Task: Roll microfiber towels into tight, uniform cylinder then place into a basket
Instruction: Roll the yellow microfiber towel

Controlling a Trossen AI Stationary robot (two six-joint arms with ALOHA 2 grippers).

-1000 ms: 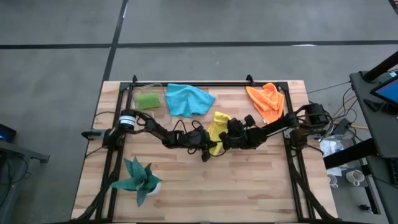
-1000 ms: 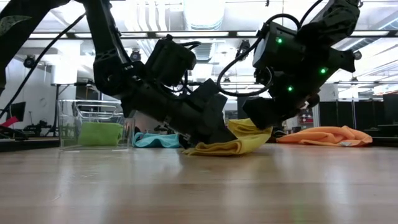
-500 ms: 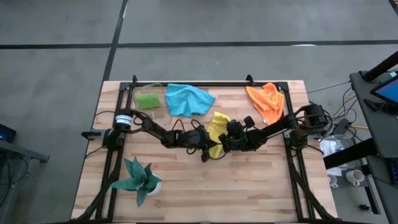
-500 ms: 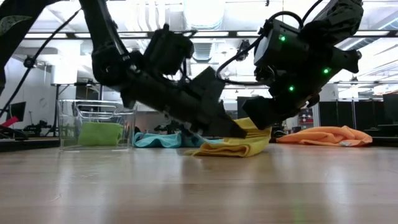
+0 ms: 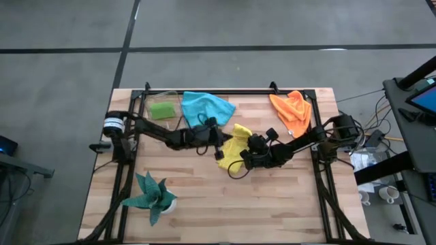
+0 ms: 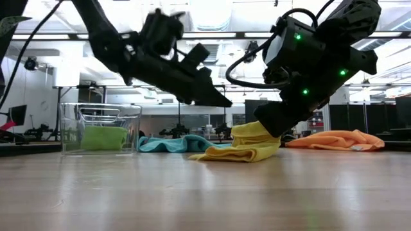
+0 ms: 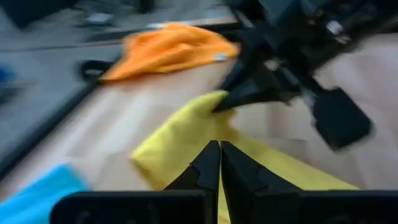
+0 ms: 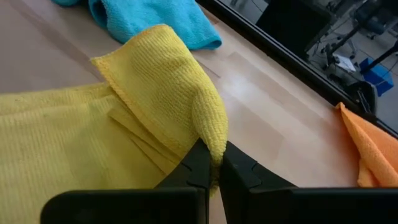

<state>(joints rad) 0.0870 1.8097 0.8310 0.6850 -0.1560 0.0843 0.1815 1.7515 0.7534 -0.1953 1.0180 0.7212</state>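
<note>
Yellow microfiber towel point(image 5: 234, 148) lies mid-worktop, a fold pinched in the right gripper point(image 8: 213, 163); left gripper point(image 7: 220, 163), closed and apparently empty, hovers beside it.

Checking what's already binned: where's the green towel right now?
In the high view, the green towel sits inside the clear basket at the table's far left corner, just left of the blue towel. The low view shows it there too, at the left.
</note>
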